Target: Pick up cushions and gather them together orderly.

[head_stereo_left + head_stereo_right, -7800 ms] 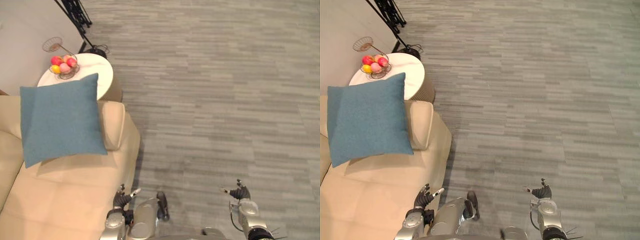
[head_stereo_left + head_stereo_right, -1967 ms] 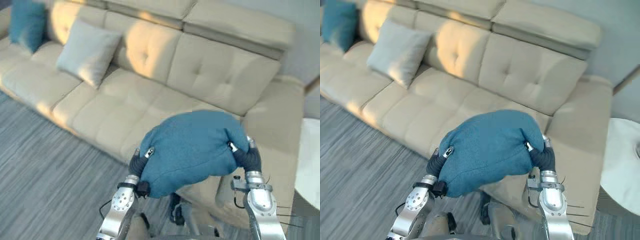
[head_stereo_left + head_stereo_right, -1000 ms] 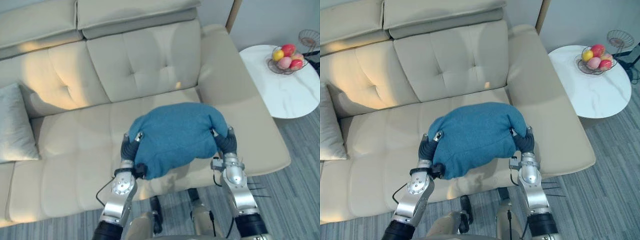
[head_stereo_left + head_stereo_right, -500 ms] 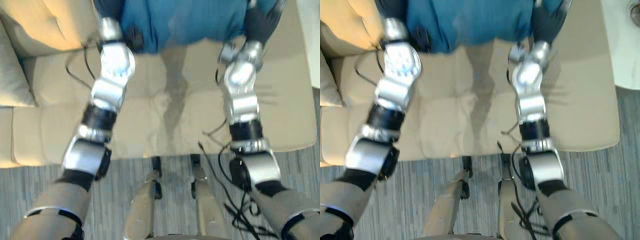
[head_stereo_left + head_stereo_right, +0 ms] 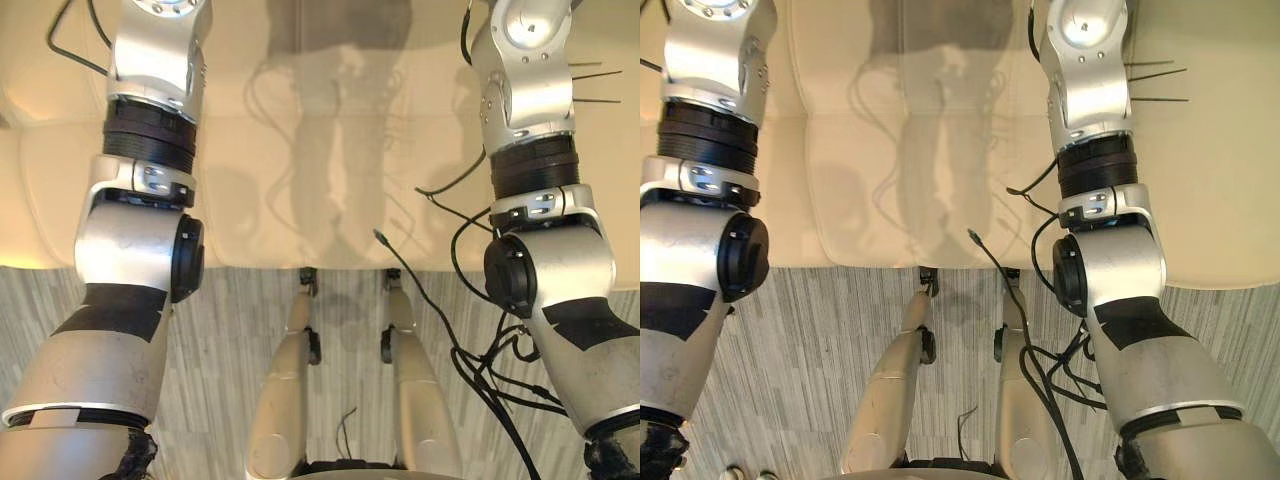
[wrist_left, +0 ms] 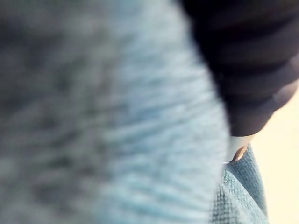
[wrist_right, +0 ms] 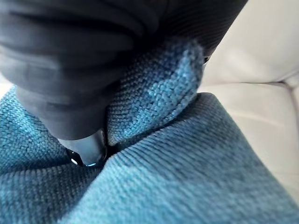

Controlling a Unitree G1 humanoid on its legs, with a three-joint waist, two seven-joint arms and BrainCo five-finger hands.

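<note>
Beige sofa [image 5: 400, 150] abv grey flr [image 5: 230, 340]

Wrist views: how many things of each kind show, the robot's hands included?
blue cushion: 1
cream sofa: 1
robot hands: 2 (left hand, right hand)
Total: 4

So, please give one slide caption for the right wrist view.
The right hand pinches a bunched fold of the blue cushion, with the cream sofa beyond it.
</note>
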